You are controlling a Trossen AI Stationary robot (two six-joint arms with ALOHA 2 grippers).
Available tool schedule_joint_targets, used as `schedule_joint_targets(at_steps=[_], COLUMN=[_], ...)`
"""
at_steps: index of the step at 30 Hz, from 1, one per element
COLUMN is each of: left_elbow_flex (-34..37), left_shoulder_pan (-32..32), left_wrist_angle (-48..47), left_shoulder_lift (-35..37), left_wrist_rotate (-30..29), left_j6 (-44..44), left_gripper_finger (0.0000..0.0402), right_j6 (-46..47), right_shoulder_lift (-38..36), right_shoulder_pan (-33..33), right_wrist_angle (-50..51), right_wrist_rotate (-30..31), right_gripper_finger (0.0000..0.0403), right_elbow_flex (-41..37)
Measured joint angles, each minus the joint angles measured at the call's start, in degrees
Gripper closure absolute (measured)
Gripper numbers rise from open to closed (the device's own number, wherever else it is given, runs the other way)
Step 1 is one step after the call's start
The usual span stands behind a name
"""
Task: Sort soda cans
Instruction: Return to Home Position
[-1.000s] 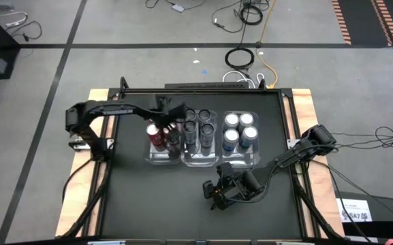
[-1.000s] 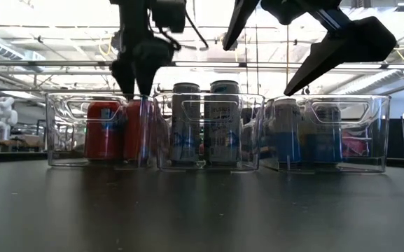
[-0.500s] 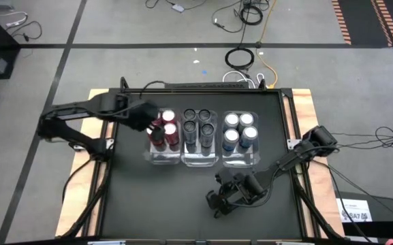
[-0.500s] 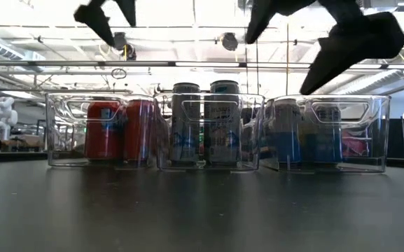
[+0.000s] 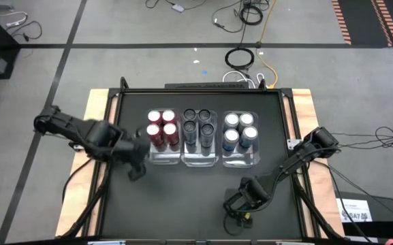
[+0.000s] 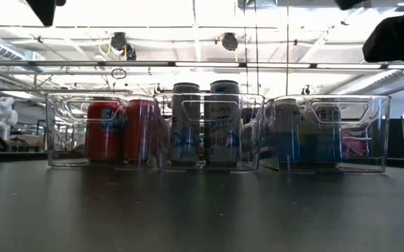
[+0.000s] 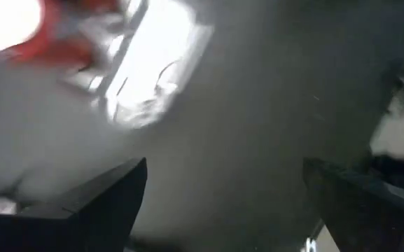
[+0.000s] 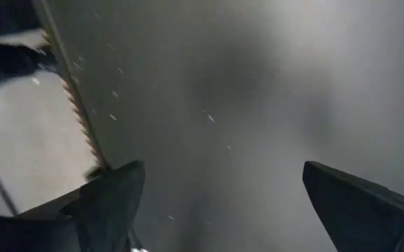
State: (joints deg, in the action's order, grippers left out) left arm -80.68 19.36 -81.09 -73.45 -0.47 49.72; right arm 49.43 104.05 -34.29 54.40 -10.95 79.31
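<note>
Several red cans (image 5: 162, 128) (image 6: 117, 129) stand upright in the left clear bin. Several dark cans (image 5: 200, 126) (image 6: 198, 122) stand in the middle bin, and several silver-blue cans (image 5: 240, 129) (image 6: 286, 129) in the right bin. My left gripper (image 5: 136, 167) (image 7: 223, 196) hangs open over bare mat, left of and nearer than the red cans. My right gripper (image 5: 238, 211) (image 8: 223, 203) is open over the mat near the table's near edge, in front of the right bin. Neither holds anything.
The three clear bins (image 5: 200, 160) sit side by side in a row at the table's middle. Black mat (image 5: 182, 197) lies in front of them. Wooden table borders (image 5: 101, 102) run along the left and right sides. Cables lie on the floor beyond the far edge.
My left gripper has risen away from the red cans in the left bin and swung back toward the table's left and near edges. My right gripper has drawn back toward the near edge. The cans have kept still in their bins.
</note>
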Motion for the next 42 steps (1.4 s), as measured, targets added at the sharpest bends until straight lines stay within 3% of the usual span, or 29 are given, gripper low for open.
schedule_joint_targets(at_steps=[6, 13, 20, 25, 31, 38, 42], left_elbow_flex=[9.17, 28.41, 43.95, 50.41, 56.88, 66.44, 72.21], left_shoulder_pan=[8.76, 11.42, 1.96, -8.36, -18.88, -24.23, -25.21], left_wrist_angle=[17.73, 43.23, 57.45, 57.89, 58.13, 66.25, 70.54], left_shoulder_lift=[2.04, 10.67, 27.93, 38.93, 49.87, 61.17, 65.66], left_wrist_rotate=[-9.43, -5.65, 0.09, 4.63, 10.70, 10.72, 6.91], left_j6=[-7.69, -23.10, -32.94, -40.21, -45.74, -47.47, -45.85], left_gripper_finger=[0.0013, 0.0013, 0.0013, 0.0013, 0.0013, 0.0013, 0.0013], right_j6=[-6.95, -14.99, -17.37, -20.96, -21.83, -19.69, -19.72], right_shoulder_lift=[0.00, 0.00, -1.15, -4.86, -14.38, -25.38, -29.15], right_shoulder_pan=[-1.38, -2.23, -0.47, 3.59, 8.62, 12.67, 13.82], right_wrist_angle=[2.57, 0.88, -2.96, -4.81, -14.23, -26.93, -28.51], right_wrist_rotate=[0.63, 10.79, 16.76, 21.46, 21.70, 21.71, 24.89], right_gripper_finger=[0.0021, 0.0021, 0.0021, 0.0021, 0.0021, 0.0021, 0.0021], right_elbow_flex=[0.00, 0.00, 0.00, -1.41, -11.51, -23.47, -25.97])
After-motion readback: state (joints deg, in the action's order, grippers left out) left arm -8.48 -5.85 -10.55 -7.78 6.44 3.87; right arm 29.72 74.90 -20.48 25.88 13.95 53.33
